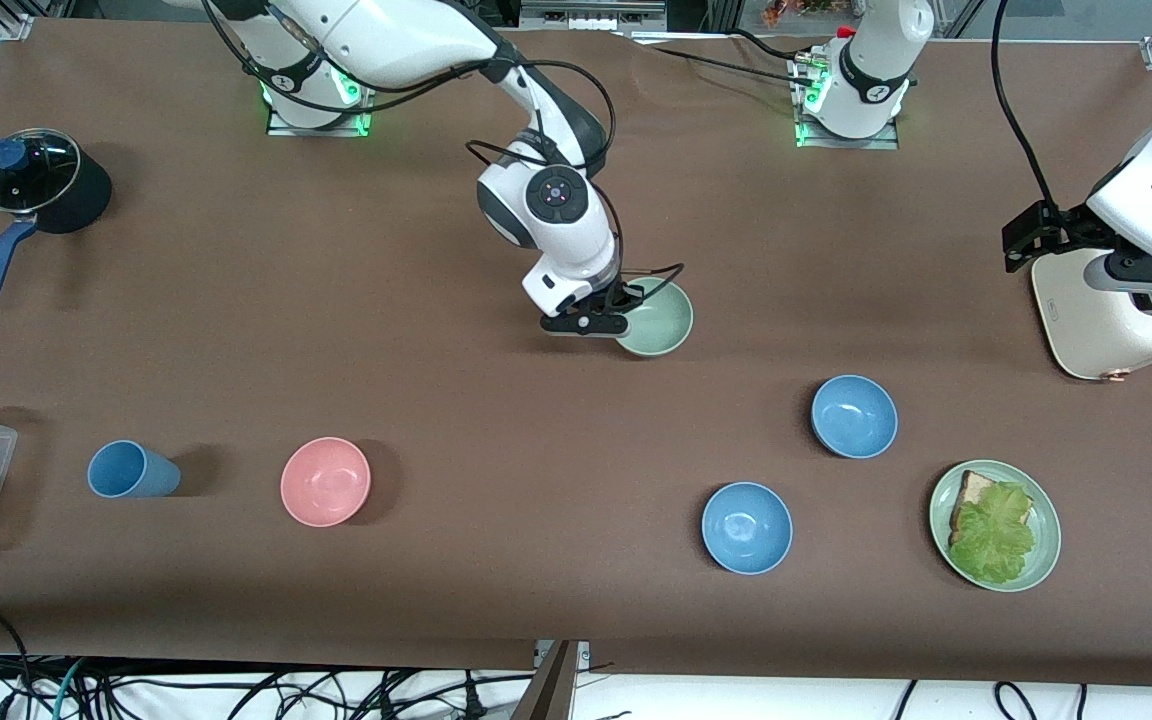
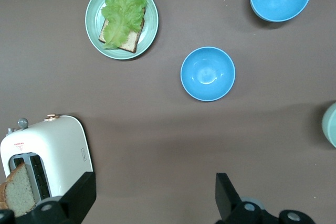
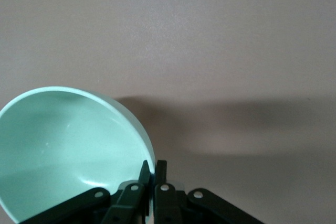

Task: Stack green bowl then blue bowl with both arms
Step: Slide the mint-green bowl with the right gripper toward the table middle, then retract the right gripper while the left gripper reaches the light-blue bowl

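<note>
**Two thin fingers on one rim: the green bowl rides on a narrow pinch**

One bowl is in hand so far. Working from the right arm's end of the table toward the left arm's: the pot (image 1: 41, 182), the cup (image 1: 131, 470) and the pink bowl (image 1: 325, 481) stand well apart from the action.

Near the table's middle, the right gripper (image 1: 604, 312) is pinching the rim of the green bowl (image 1: 658, 318), fingers pressed together on the wall with the bowl tilted, as the right wrist view shows (image 3: 68, 150). The hold is at one edge only, so a quick swing could make the bowl pivot or slip out; it looks glossy, which would not help.

Closer to the front camera are the two blue bowls (image 1: 854, 416) (image 1: 747, 527), near each other. They look alike, so either arm could aim at the wrong one, and a low carry path might clip a rim.

Next comes the plate (image 1: 995, 525) with bread and lettuce, easily nudged by a reach for the nearer blue bowl.

Last, the left gripper (image 2: 152, 192) waits, fingers spread, over the toaster (image 1: 1116, 320). Dropping straight down would risk striking it.
</note>
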Available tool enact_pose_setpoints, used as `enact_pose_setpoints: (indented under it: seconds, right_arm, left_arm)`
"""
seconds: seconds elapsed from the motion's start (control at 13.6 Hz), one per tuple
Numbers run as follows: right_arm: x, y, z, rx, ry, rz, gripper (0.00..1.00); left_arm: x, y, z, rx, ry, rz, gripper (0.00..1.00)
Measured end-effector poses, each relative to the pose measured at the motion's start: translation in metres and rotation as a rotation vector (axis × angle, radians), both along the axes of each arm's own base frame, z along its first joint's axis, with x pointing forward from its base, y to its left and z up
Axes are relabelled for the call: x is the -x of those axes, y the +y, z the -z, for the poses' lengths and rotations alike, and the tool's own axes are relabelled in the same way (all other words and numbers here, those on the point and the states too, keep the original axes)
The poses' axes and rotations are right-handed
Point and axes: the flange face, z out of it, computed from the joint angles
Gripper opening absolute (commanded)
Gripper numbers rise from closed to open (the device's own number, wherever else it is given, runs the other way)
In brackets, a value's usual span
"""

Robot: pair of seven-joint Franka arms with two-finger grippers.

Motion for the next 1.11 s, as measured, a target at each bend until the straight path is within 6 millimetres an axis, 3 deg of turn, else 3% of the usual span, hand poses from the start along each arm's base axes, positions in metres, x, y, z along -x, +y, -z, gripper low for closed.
enact_pose_setpoints:
  seconds: [0.3, 0.59, 0.66, 0.81, 0.89, 0.96, 1.11]
  right_arm:
    - [-0.038, -0.010, 0.016, -0.020, -0.060, 0.044, 0.00]
    - [-0.053, -0.008, 0.023, -0.045, -0.088, 0.059, 0.00]
    - [-0.053, -0.006, 0.030, -0.045, -0.087, 0.058, 0.09]
    - [-0.055, -0.005, 0.028, -0.053, -0.093, 0.058, 0.37]
    - [-0.056, -0.005, 0.027, -0.055, -0.095, 0.061, 0.85]
    - [-0.059, -0.007, 0.026, -0.056, -0.098, 0.064, 1.00]
    - [-0.065, -0.008, 0.020, -0.063, -0.108, 0.070, 1.00]
  left_arm:
    - [0.000, 0.000, 0.000, 0.000, 0.000, 0.000, 1.00]
    - [0.000, 0.000, 0.000, 0.000, 0.000, -0.001, 1.00]
    - [0.000, 0.000, 0.000, 0.000, 0.000, -0.001, 1.00]
    - [0.000, 0.000, 0.000, 0.000, 0.000, -0.001, 1.00]
    - [0.000, 0.000, 0.000, 0.000, 0.000, -0.001, 1.00]
    - [0.000, 0.000, 0.000, 0.000, 0.001, -0.001, 1.00]
    - [-0.001, 0.001, 0.004, 0.000, 0.008, -0.001, 1.00]
